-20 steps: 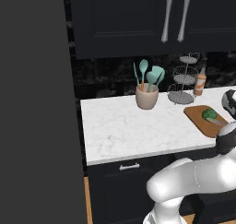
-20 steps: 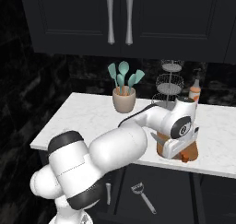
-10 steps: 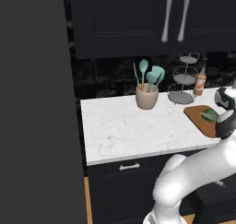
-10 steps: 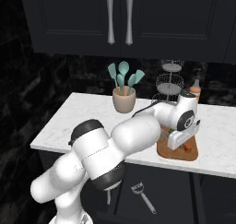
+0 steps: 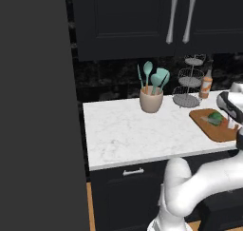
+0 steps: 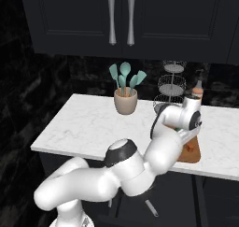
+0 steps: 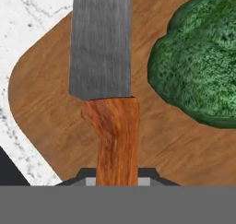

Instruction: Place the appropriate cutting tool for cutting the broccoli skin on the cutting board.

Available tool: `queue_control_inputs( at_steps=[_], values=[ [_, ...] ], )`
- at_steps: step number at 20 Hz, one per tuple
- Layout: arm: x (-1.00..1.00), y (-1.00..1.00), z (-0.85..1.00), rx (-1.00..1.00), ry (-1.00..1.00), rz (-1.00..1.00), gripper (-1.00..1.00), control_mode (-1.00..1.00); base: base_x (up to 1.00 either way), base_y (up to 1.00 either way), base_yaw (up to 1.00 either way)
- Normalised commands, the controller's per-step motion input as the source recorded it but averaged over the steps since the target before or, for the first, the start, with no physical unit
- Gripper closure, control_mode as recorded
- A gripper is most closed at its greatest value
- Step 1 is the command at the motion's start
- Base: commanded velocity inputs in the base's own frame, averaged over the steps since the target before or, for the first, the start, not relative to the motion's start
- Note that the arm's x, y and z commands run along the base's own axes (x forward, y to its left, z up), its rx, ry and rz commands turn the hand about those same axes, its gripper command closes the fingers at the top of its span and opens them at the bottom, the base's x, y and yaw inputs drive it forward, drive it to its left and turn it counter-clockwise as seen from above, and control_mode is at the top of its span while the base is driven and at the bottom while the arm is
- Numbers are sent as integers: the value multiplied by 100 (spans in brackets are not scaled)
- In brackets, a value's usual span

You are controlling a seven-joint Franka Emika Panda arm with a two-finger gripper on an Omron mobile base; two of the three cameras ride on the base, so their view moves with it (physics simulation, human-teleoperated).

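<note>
A white marble counter (image 5: 142, 135) over dark drawers. A beige crock (image 5: 151, 99) of teal utensils (image 5: 153, 78) stands near the back wall, a tiered wire stand (image 5: 189, 81) and a bottle (image 5: 206, 82) to its right. Farther right, broccoli (image 5: 216, 117) lies on a brown board (image 5: 214, 128). The white arm (image 5: 204, 182) rises at lower right.
</note>
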Motion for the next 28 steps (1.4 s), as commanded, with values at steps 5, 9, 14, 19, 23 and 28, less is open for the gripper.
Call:
queue_control_inputs(
  at_steps=[5,9,14,19,23,28],
  values=[
    [-3,5,-53,0,0,7,-100,-100,0,0,0],
    [-36,18,-36,0,-2,2,-100,-100,0,0,0],
    [-39,3,16,0,-9,1,-100,-100,0,0,0],
    [-48,0,92,0,-17,0,-100,-100,0,0,0],
    [-65,1,86,0,-13,0,-100,-100,0,0,0],
    [-85,47,59,0,-6,-1,-100,-100,0,0,0]
  ],
)
